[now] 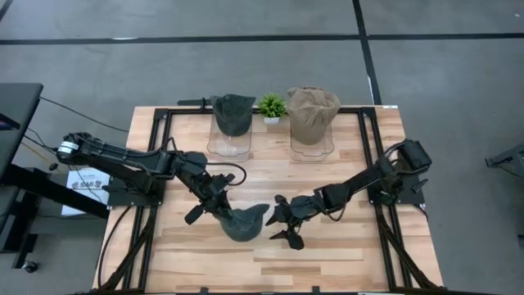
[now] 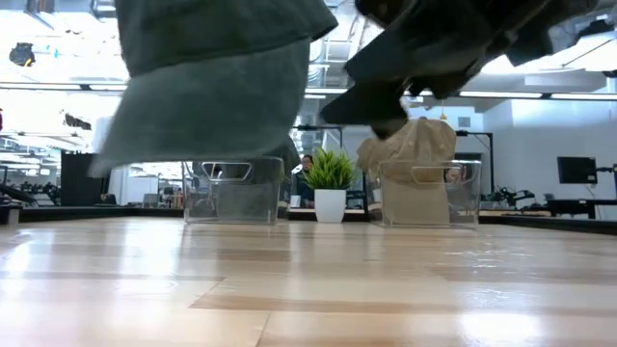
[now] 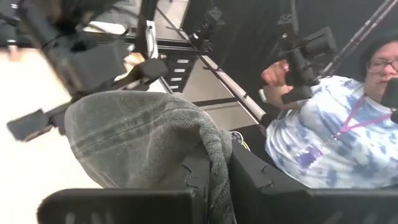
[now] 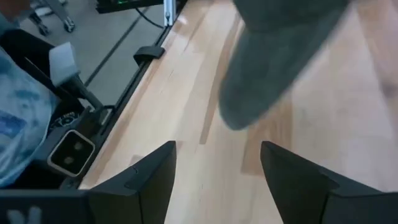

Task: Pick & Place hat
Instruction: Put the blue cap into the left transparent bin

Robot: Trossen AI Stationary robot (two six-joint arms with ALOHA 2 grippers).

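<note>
The grey cap (image 1: 246, 222) hangs clamped in the left gripper (image 1: 214, 204), above the table (image 1: 327, 254); the right gripper (image 1: 284, 226), fingers spread, moves just beside it.

Two bins sit at the desk's (image 1: 327, 184) back edge: left bin (image 1: 228, 139) with a hat (image 1: 232, 112) in it, right bin (image 1: 312, 141) likewise filled (image 1: 312, 111), a plant (image 1: 272, 106) between them. Up front, the left gripper (image 1: 214, 205) and right gripper (image 1: 282, 223) flank a third hat (image 1: 246, 221).

Counts on the worktop (image 1: 344, 176)

Three hats: two grey (image 1: 245, 221) (image 1: 232, 113), one tan (image 1: 312, 111); two clear bins (image 1: 228, 141) (image 1: 312, 147); one potted plant (image 1: 272, 106); two claws (image 1: 210, 203) (image 1: 284, 223).
</note>
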